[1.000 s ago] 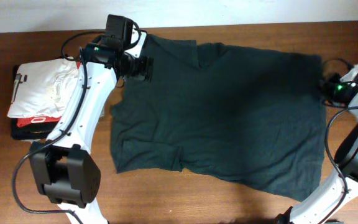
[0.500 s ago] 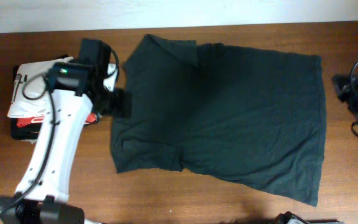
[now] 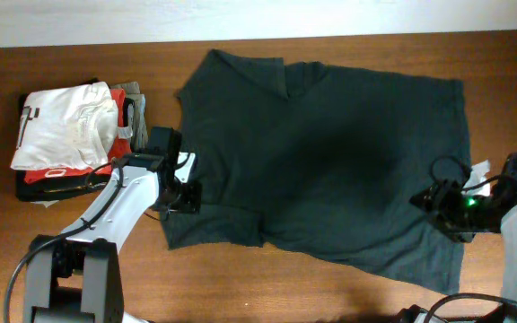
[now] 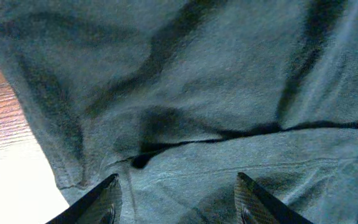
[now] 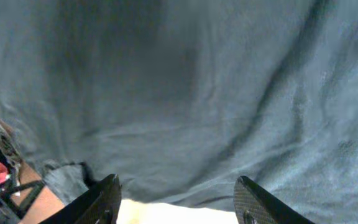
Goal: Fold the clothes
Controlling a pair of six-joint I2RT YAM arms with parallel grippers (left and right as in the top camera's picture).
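Note:
The dark charcoal T-shirt [image 3: 330, 152] lies spread flat across the middle of the table, plain side up, its collar toward the left. My left gripper [image 3: 187, 196] is open at the shirt's left edge by the folded-in sleeve; in the left wrist view its fingers [image 4: 176, 199] hang just over the shirt fabric [image 4: 216, 93]. My right gripper [image 3: 433, 202] is open over the shirt's lower right part; in the right wrist view its fingers [image 5: 178, 199] hover above the fabric [image 5: 185, 81].
A stack of folded garments stands at the left: a white one [image 3: 61, 130] on top of a red one [image 3: 65, 173], with a grey one [image 3: 133, 99] behind. Bare wood table [image 3: 79, 260] runs along the front.
My left gripper came down the shirt's left edge from the far sleeve to the lower sleeve. My right gripper moved from the far right corner, out of view, then in over the shirt's lower right.

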